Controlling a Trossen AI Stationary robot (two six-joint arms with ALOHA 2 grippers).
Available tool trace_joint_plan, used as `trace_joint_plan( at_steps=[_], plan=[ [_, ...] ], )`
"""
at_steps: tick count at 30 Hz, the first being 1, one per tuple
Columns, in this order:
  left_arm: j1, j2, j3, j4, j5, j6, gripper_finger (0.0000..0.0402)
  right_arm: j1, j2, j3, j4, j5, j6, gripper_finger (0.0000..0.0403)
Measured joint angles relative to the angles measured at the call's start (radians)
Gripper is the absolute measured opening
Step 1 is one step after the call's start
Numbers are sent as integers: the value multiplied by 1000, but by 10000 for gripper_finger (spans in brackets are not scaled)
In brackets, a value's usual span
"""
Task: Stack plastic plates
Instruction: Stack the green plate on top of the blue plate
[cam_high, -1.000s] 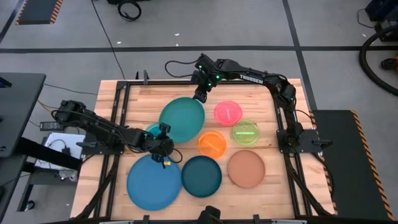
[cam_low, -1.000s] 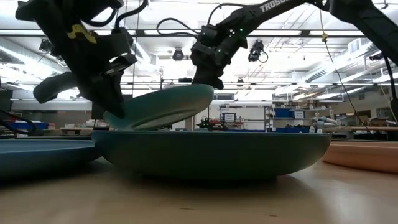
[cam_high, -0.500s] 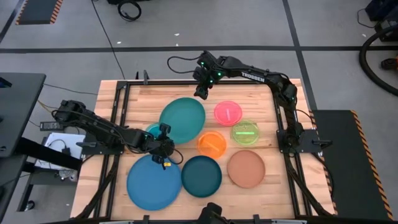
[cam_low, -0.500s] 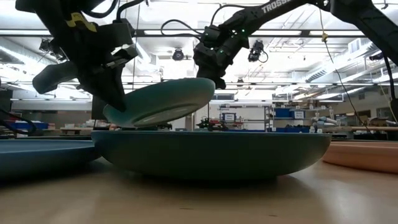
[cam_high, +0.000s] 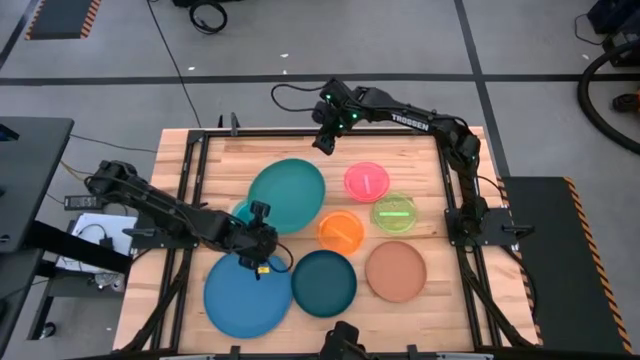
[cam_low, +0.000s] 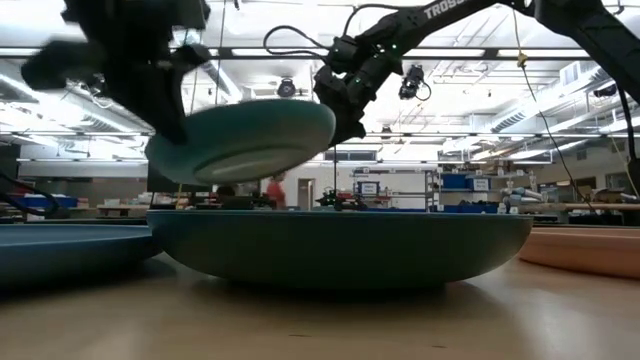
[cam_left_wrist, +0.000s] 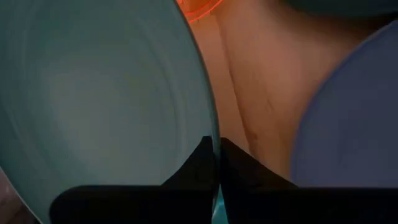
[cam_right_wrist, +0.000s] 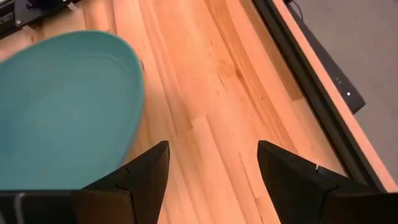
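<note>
The large teal plate is off the table, tilted in the low view. My left gripper is shut on its near rim. My right gripper hangs open beyond the plate's far rim, over the table's far part; its wrist view shows the fingers wide apart with the teal plate ahead of them. The large blue plate, dark teal plate and brown plate lie flat along the near side. The small cyan plate peeks out from under the teal one. My left gripper pinches the teal plate's near rim between its two fingers, one on the inner face and one on the underside. It comes from the near-left side, angled steeply down. The plate is lifted clear and slants down toward the far side.
The small orange plate, green plate and pink plate lie flat on the table's right half. Bare wood shows along the far edge. A black frame borders the table top.
My right gripper has drawn back from the teal plate's far rim, up and toward the far edge. My left gripper has risen and moved a little toward the left, carrying the plate from a steep lean, left side low, to hanging clear above the table.
</note>
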Motion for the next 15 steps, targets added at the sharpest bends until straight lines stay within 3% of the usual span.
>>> trace_joint_plan(
  at_steps=[6, 15],
  plan=[
    [-121, 0, 84, -90, 28, -181, 15, 29, 0, 0, -46, 12, 0, 251],
    [-321, 8, 92, -87, 92, -522, 15, 119, 0, 0, -126, 82, 15, 250]
  ],
)
